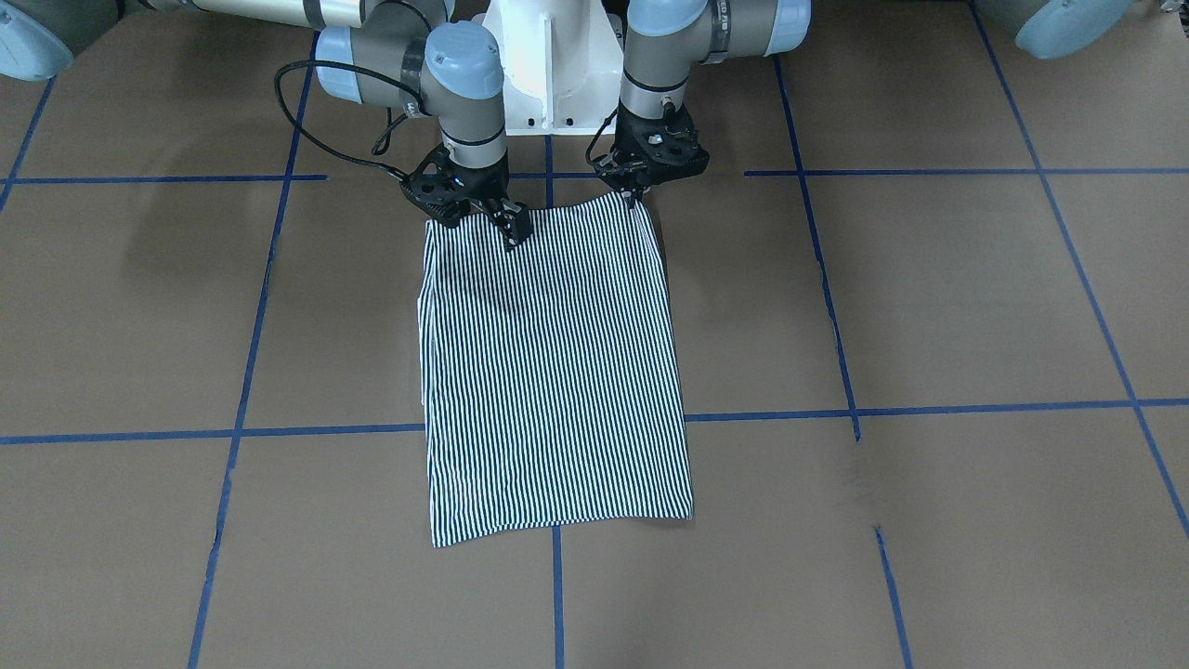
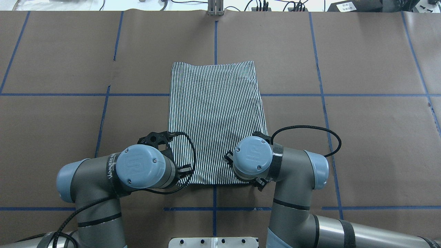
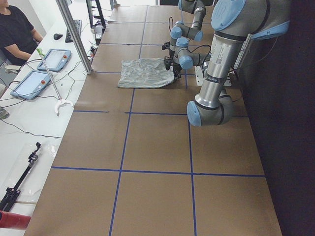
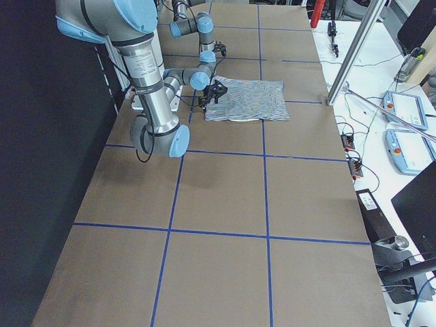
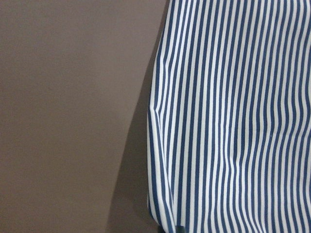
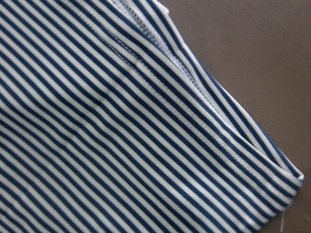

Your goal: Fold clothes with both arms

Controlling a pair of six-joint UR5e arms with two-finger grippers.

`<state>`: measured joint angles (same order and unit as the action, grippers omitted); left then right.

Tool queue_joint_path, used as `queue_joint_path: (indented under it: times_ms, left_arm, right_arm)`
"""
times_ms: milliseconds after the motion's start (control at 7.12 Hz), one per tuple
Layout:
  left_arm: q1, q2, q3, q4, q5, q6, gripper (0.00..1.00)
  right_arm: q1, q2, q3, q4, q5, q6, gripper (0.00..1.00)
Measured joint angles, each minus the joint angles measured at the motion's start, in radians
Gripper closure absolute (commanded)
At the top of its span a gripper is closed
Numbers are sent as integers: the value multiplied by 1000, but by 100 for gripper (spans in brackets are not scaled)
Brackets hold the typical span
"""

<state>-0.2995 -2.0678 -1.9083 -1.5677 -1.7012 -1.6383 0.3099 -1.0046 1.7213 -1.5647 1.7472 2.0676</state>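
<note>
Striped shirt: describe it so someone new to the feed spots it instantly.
Start at the brown table gridded with blue tape. At its middle lies the shirt, folded to a rectangle, the left gripper and right gripper at one end; it alone carries thin navy-and-white stripes.

The left arm [image 2: 98, 186] and the right arm [image 2: 293, 167] are grey tubes with light-blue joint caps [image 2: 139, 166], small screws and looped black cables [image 2: 310, 127].

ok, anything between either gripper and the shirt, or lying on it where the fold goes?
Nothing visible. The left gripper and right gripper are both down at the robot-side edge of the polo shirt, with nothing between. No object shows on the shirt's top or beside it on the table, only blue tape lines.
</note>
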Motion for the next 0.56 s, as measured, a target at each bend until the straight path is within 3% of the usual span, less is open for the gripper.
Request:
queue_joint_path:
  times_ms: [140, 421, 562]
  left_arm:
    - [0, 0, 0, 0, 0, 0, 100]
    - [-1, 0, 0, 0, 0, 0, 100]
    - [-3, 0, 0, 0, 1, 0, 100]
  right_arm:
    - [0, -1, -1, 0, 0, 1, 21]
    - [0, 1, -2, -3, -1, 3, 100]
    - [0, 2, -1, -6, 0, 3, 100]
